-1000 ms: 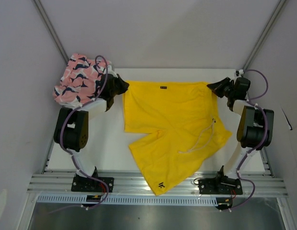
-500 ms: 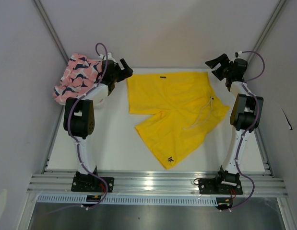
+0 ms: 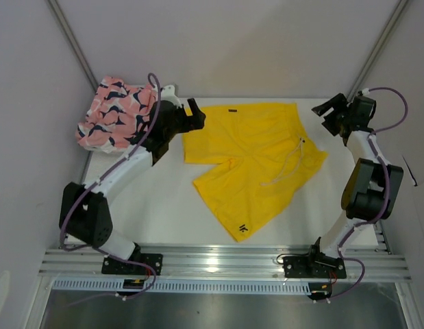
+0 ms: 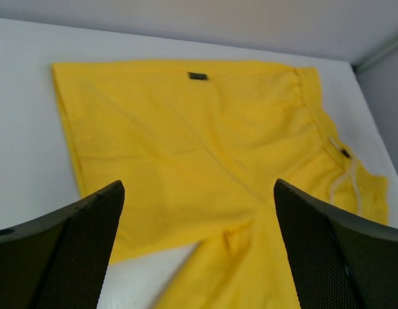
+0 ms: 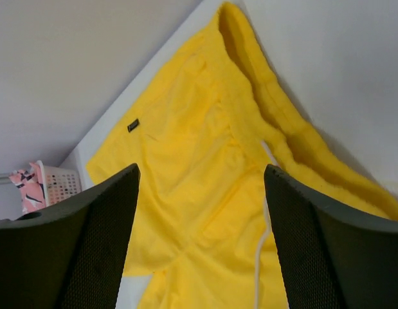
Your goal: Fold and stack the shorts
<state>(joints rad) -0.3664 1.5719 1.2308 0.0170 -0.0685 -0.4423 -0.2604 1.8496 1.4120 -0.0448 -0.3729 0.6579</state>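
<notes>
The yellow shorts (image 3: 256,161) lie spread out on the white table, with the waistband toward the right and one leg pointing at the near edge. My left gripper (image 3: 196,115) hovers open over their far left corner and holds nothing. In its wrist view the yellow shorts (image 4: 199,129) fill the space beyond the left gripper (image 4: 199,193). My right gripper (image 3: 329,113) stands open off the far right corner, and in its own view the right gripper (image 5: 202,170) looks down on the yellow shorts (image 5: 199,212). The pink printed shorts (image 3: 112,113) are bunched at the far left.
A white drawstring (image 3: 288,185) trails across the yellow cloth. The white mesh basket (image 5: 57,183) stands at the far left corner with the pink shorts (image 5: 26,183) in it. Grey walls close in on three sides. A metal rail (image 3: 218,264) runs along the near edge.
Both grippers have opened and let go of the yellow shorts' far corners. The shorts have settled a little farther back and flatter. The left gripper shifted right and the right gripper drew back rightward.
</notes>
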